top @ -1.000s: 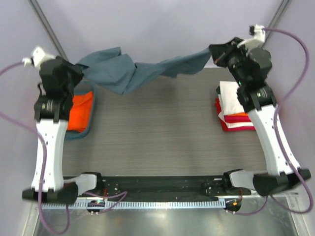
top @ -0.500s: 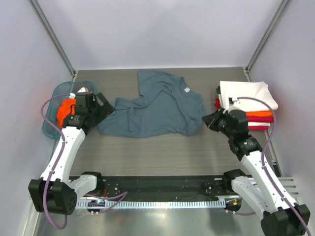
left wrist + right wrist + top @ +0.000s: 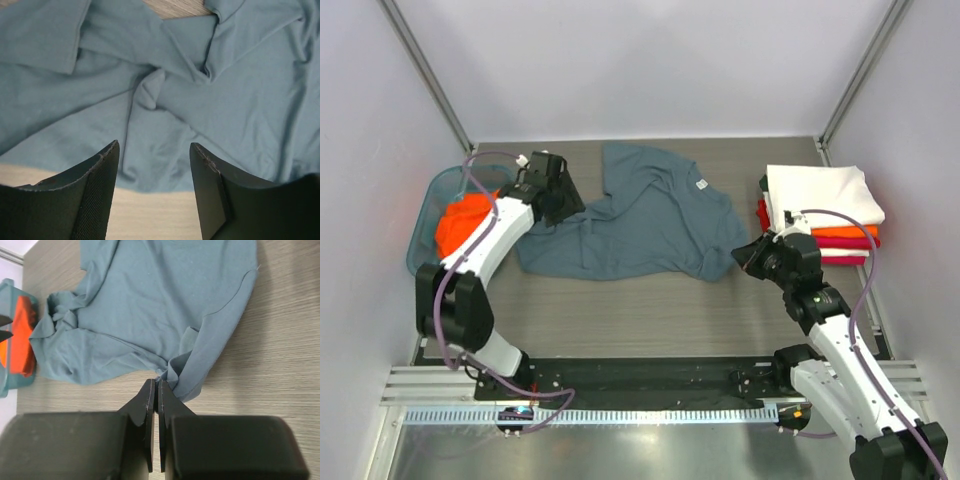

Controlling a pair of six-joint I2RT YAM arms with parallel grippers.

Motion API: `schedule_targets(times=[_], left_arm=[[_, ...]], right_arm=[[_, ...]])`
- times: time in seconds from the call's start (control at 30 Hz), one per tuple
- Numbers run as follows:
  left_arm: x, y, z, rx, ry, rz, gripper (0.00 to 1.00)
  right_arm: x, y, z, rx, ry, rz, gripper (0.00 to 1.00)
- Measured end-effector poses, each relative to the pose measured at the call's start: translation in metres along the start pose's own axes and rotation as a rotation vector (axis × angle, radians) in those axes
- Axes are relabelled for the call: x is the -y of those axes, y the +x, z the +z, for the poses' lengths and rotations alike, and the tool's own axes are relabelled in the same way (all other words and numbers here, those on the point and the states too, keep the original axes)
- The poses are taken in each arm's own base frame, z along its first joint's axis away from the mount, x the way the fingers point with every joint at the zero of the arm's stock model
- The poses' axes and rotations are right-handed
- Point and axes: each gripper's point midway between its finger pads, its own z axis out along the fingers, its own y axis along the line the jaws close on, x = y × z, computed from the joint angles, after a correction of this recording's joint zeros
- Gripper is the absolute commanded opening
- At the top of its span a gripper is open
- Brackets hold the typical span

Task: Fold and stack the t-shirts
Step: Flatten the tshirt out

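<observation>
A slate blue-grey t-shirt [image 3: 640, 220] lies spread but wrinkled on the table, with its white neck label [image 3: 700, 183] showing. My left gripper [image 3: 558, 198] hovers open over the shirt's bunched left side, and nothing sits between its fingers [image 3: 154, 145]. The blue cloth [image 3: 200, 90] fills the left wrist view. My right gripper [image 3: 750, 255] is shut on the shirt's near right corner, where the fabric [image 3: 165, 300] puckers at the closed fingertips [image 3: 156, 381]. Folded white [image 3: 820, 190], orange [image 3: 845, 232] and red [image 3: 765, 212] t-shirts sit stacked at the right.
A teal plastic basket [image 3: 425, 215] stands at the table's left edge with a crumpled orange shirt [image 3: 460, 222] in it, close to my left arm. Grey walls and metal posts close in the back and sides. The arm bases sit on a rail at the near edge.
The shirt, held stretched in the air between both grippers, now lies on the table. My left gripper has let go, opened and moved back over the shirt's left side. The right stays shut.
</observation>
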Motion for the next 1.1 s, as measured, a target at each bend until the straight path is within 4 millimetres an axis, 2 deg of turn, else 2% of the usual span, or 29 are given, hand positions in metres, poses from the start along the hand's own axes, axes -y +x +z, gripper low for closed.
schedule_targets(times=[0.3, 0.6, 0.73, 0.77, 0.83, 0.87, 1.0, 1.1], left_arm=[[-0.001, 0.004, 0.067, -0.072, -0.108, 0.023, 0.60], [-0.016, 0.032, 0.107, -0.157, -0.171, 0.030, 0.56], [-0.020, 0.045, 0.123, -0.196, -0.185, 0.030, 0.44], [-0.021, 0.050, 0.126, -0.206, -0.187, 0.030, 0.28], [-0.020, 0.051, 0.128, -0.210, -0.185, 0.021, 0.06], [-0.018, 0.051, 0.129, -0.209, -0.182, 0.014, 0.00], [-0.019, 0.049, 0.127, -0.197, -0.192, 0.015, 0.00], [-0.025, 0.043, 0.116, -0.172, -0.233, 0.028, 0.00]], right_arm=[[0.006, -0.002, 0.003, 0.003, 0.030, -0.019, 0.01], [0.008, -0.003, 0.004, 0.011, 0.040, -0.042, 0.01], [0.009, -0.004, 0.004, 0.014, 0.044, -0.044, 0.01], [0.009, -0.004, 0.004, 0.014, 0.044, -0.045, 0.01], [0.009, -0.004, 0.004, 0.015, 0.046, -0.045, 0.01], [0.009, -0.004, 0.004, 0.016, 0.046, -0.045, 0.01], [0.011, -0.006, 0.004, 0.023, 0.057, -0.045, 0.01], [0.013, -0.007, 0.004, 0.032, 0.069, -0.044, 0.01]])
